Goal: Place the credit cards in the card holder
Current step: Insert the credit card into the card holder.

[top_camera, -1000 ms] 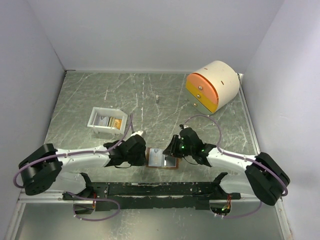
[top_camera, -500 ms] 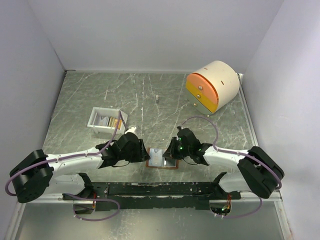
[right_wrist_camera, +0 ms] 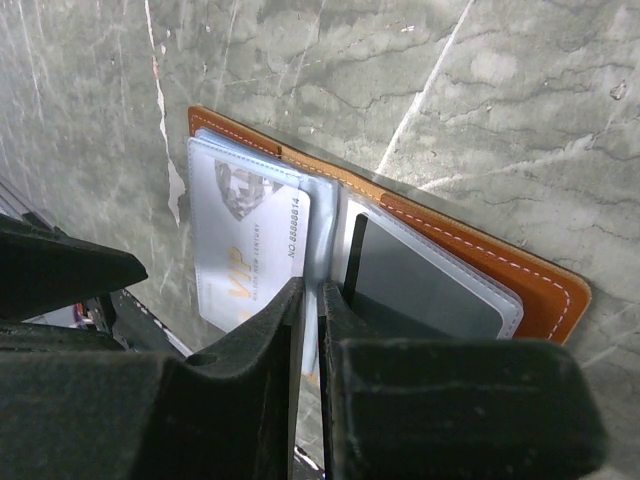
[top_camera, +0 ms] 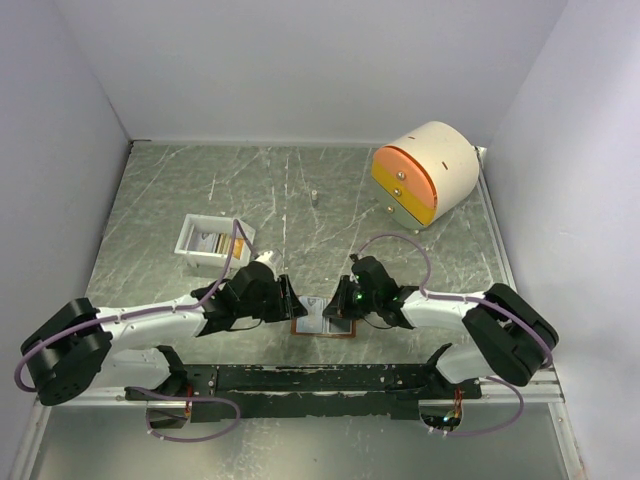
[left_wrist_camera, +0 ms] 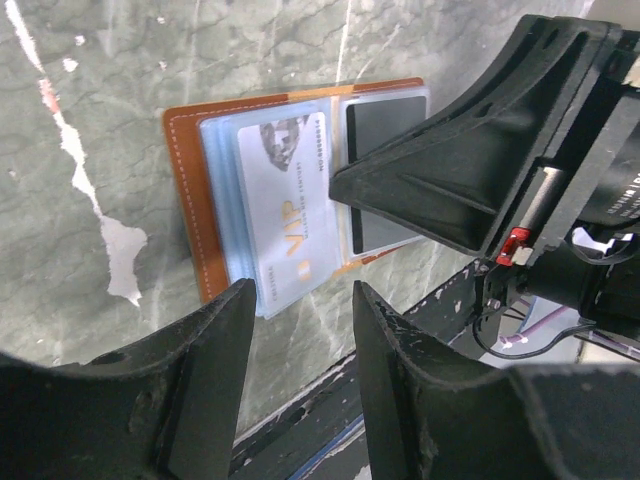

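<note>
The card holder [top_camera: 322,330] lies spread open on the marble top near the front edge, its rust-brown rim [left_wrist_camera: 185,190] showing round pale blue pockets. A silver VIP credit card [left_wrist_camera: 285,205] [right_wrist_camera: 245,250] sits in the left pocket, and a dark card [right_wrist_camera: 430,285] in the right one. My left gripper [left_wrist_camera: 302,295] [top_camera: 289,297] hovers open just left of the holder, with nothing between its fingers. My right gripper [right_wrist_camera: 318,290] [top_camera: 344,303] rests at the holder's middle fold, its jaws drawn to a thin slit. I see nothing held in them.
A small white tray [top_camera: 190,236] holding more cards [top_camera: 222,243] stands left of centre. The cream-and-orange round drawer unit [top_camera: 425,172] fills the back right corner. A tiny grey peg [top_camera: 314,196] stands mid-table. The black base rail [top_camera: 300,378] runs just in front of the card holder.
My left jaws have opened and the left arm has shifted slightly right. My right gripper has lowered onto the holder's fold while its jaws narrowed.
</note>
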Tool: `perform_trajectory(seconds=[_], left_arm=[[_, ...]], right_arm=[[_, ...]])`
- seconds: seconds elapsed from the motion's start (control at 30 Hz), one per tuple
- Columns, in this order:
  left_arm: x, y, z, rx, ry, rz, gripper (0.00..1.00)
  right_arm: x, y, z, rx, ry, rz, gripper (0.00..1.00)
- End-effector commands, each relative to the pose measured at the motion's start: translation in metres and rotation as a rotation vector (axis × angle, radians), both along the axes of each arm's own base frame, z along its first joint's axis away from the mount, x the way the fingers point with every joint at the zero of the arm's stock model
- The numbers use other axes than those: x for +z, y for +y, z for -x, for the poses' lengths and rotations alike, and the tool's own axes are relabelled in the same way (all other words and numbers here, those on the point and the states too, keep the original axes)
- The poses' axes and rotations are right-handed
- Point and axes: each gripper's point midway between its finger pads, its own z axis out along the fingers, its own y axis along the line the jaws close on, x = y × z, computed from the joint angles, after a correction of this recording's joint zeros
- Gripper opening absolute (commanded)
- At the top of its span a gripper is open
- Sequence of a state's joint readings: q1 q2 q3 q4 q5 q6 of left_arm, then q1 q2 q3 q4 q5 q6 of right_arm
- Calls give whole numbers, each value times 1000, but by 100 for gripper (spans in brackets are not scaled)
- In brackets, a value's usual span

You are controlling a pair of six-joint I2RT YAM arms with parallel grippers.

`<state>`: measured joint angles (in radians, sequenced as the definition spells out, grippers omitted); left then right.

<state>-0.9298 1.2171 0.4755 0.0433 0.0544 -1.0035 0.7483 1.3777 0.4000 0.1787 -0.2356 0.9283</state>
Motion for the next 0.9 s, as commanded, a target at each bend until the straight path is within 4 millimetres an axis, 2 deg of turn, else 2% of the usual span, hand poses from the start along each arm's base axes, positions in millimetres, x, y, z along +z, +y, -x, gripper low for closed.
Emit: perform_trajectory(seconds=[0.0, 0.87], left_arm=[[8, -11, -3, -23, -17, 61, 55], [-20, -12, -6, -7, 40, 18, 55]], right_arm=[[-14, -7, 5, -2, 26, 62, 10], [-19, -9, 8, -8, 36, 52, 8]])
